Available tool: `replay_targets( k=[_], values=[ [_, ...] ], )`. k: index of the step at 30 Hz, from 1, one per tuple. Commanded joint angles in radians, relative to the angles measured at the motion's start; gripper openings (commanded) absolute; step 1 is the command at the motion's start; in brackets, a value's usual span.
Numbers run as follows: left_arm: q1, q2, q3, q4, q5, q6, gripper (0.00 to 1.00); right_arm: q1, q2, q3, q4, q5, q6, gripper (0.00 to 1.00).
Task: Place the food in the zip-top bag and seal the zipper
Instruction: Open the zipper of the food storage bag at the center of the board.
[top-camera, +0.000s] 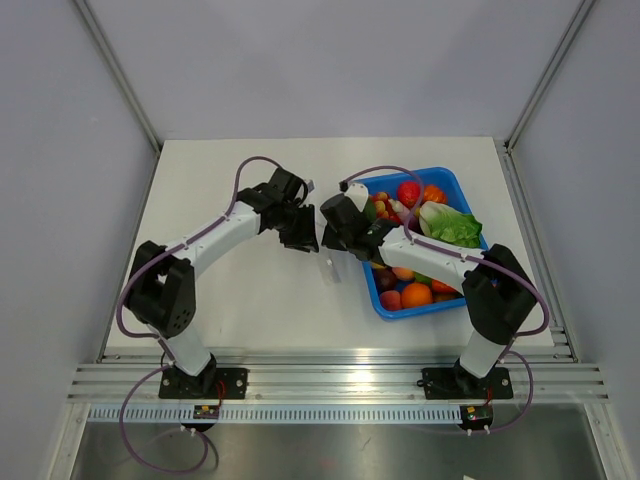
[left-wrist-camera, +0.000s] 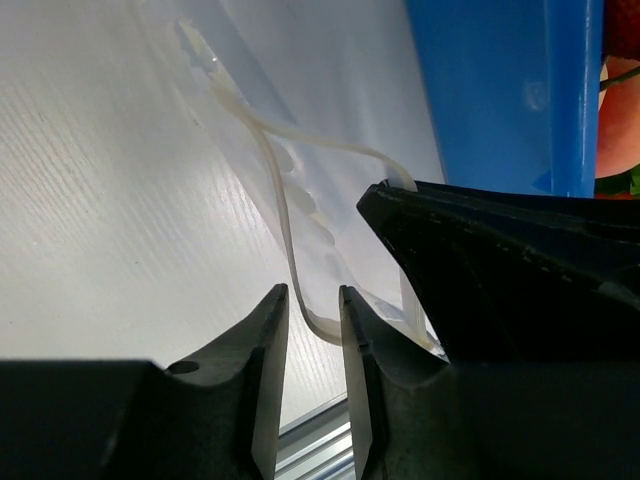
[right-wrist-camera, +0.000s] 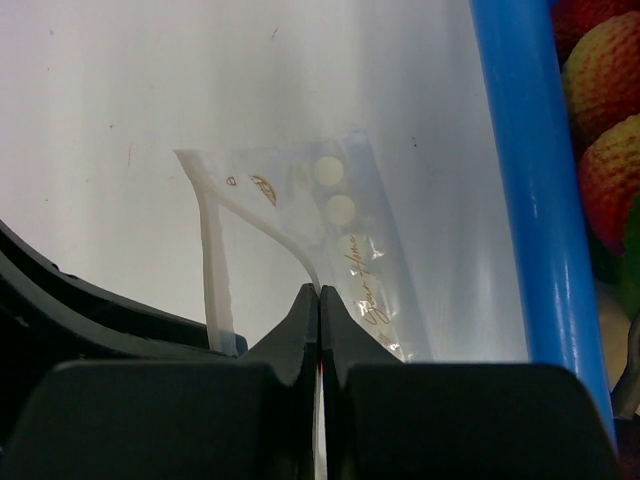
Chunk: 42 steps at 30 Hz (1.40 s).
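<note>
Fingers pressed together, the right gripper (right-wrist-camera: 320, 294) pinches the zip-top bag (right-wrist-camera: 335, 215) beside the blue tray (right-wrist-camera: 515, 180), midway between the table (top-camera: 230, 300) side edges, while the left gripper (left-wrist-camera: 313, 300) holds its fingers narrowly apart around the zipper (left-wrist-camera: 287, 225) and the food (top-camera: 385, 279) fills the whole tray.

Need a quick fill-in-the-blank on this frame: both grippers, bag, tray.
The right gripper is ___ on the clear crinkly plastic zip-top bag. The left gripper has its fingers slightly ___, the bag's zipper strip between them. The bag lies beside the ___ plastic tray.
Missing: shut; apart; blue.
</note>
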Motion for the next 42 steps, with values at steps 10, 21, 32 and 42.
replay_targets(
  k=[10, 21, 32, 42],
  values=[
    [0.002, -0.081, -0.002, 0.029, -0.091, -0.018, 0.0, -0.005, -0.066, -0.038, 0.033, 0.007, 0.053, 0.0],
    [-0.015, -0.048, 0.202, -0.158, -0.15, 0.06, 0.0, -0.005, -0.16, -0.098, 0.051, 0.023, 0.078, 0.0],
    [-0.067, 0.044, 0.159, -0.149, -0.153, 0.051, 0.0, -0.005, -0.118, -0.171, 0.043, 0.024, 0.127, 0.06],
    [-0.089, 0.045, 0.187, -0.169, -0.162, 0.054, 0.0, -0.004, -0.19, -0.154, 0.043, 0.01, 0.11, 0.28]
  ],
)
